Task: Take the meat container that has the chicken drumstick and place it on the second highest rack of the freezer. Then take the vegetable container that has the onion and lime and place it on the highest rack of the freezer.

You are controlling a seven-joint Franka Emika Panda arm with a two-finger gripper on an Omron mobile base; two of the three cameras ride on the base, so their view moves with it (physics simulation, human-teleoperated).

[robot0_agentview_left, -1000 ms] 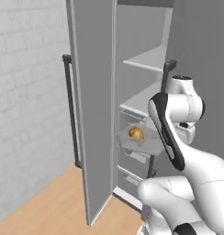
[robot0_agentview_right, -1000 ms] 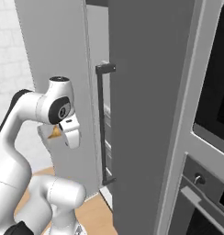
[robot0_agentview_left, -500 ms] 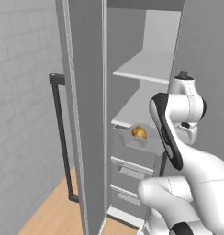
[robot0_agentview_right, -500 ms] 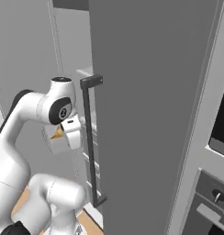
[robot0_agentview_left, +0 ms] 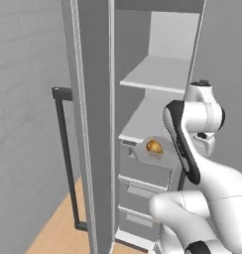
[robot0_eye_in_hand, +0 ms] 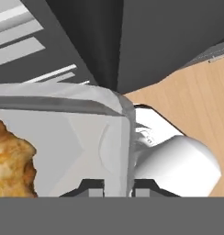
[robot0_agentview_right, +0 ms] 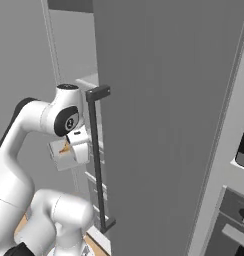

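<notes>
- Chicken drumstick (robot0_agentview_left: 153, 146) lies golden-brown in the meat container (robot0_agentview_left: 143, 154), a clear shallow tray that sits in the air in front of the open freezer (robot0_agentview_left: 157, 99), at about the level of the second shelf (robot0_agentview_left: 145, 121) and just beside its front edge.
- In the hand view the claw (robot0_eye_in_hand: 114, 187) is nearly closed, its two dark tips pinched on the tray's rim wall, one tip on each side of the wall; the tray is held by that edge.
- The drumstick (robot0_eye_in_hand: 13, 158) sits at the left of the hand view, resting on the tray's pale floor, apart from the gripped rim.
- In the left base view the top shelf (robot0_agentview_left: 160, 74) stands above the second one, and grey drawers (robot0_agentview_left: 145, 186) lie below the tray.
- The freezer door (robot0_agentview_left: 93, 124) stands swung open to the left, with its long dark bar handle (robot0_agentview_left: 67, 158) on the outer face.
- In the right base view the white arm reaches toward the cabinet with the tray (robot0_agentview_right: 61, 150) under its wrist, and a dark vertical handle (robot0_agentview_right: 96, 155) is just to the right of it.
- Wooden floor (robot0_eye_in_hand: 201, 101) shows beneath, at the right of the hand view.
</notes>
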